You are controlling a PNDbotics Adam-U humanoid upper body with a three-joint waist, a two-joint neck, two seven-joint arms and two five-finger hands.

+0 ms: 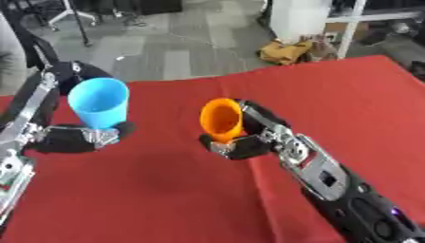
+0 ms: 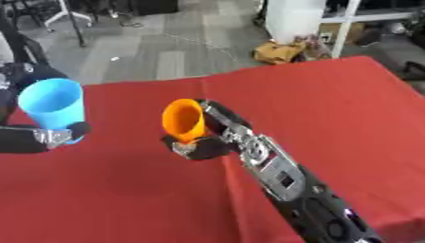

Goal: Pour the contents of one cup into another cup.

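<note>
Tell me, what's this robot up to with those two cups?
It is holding one cup in each hand above a red table. Its left hand grips a blue cup near the base, mouth up and only slightly tilted. Its right hand grips an orange cup, mouth up and somewhat tilted. The two cups are apart, with a gap between them, and nothing can be seen pouring. Whether either cup holds anything cannot be told from here.

A table [image 1: 348, 95] covered edge to edge with a red cloth [image 2: 332, 109].
</note>
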